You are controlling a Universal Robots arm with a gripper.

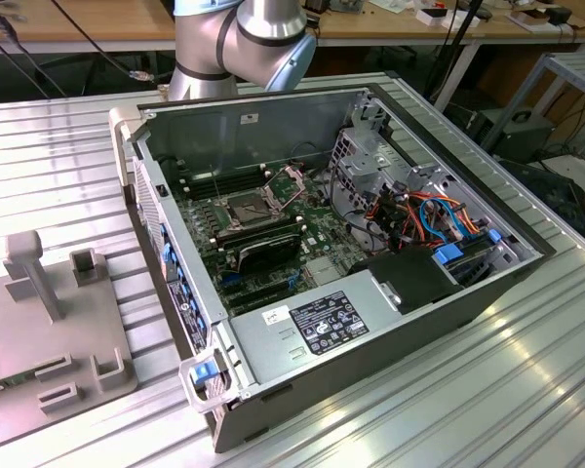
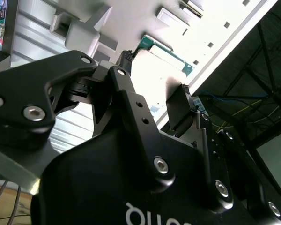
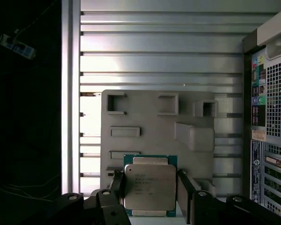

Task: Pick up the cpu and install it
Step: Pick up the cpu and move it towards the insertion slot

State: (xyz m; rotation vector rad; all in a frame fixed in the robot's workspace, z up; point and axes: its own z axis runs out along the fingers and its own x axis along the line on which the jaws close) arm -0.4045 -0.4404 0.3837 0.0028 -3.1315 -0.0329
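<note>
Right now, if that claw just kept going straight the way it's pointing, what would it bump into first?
Most likely the grey holder plate. In the first wrist view it lies below the chip, which is held between the gripper's fingers. How much gap remains is hard to judge.

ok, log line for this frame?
phase: at pickup | fingers grip cpu above gray holder | socket empty

The ribbed, brushed-aluminium table point(image 1: 487, 390) gleams; above the matt grey plastic fixture plate point(image 3: 150, 122) the gripper holds the green-edged, dull-metal-lidded cpu point(image 3: 150, 186).
</note>
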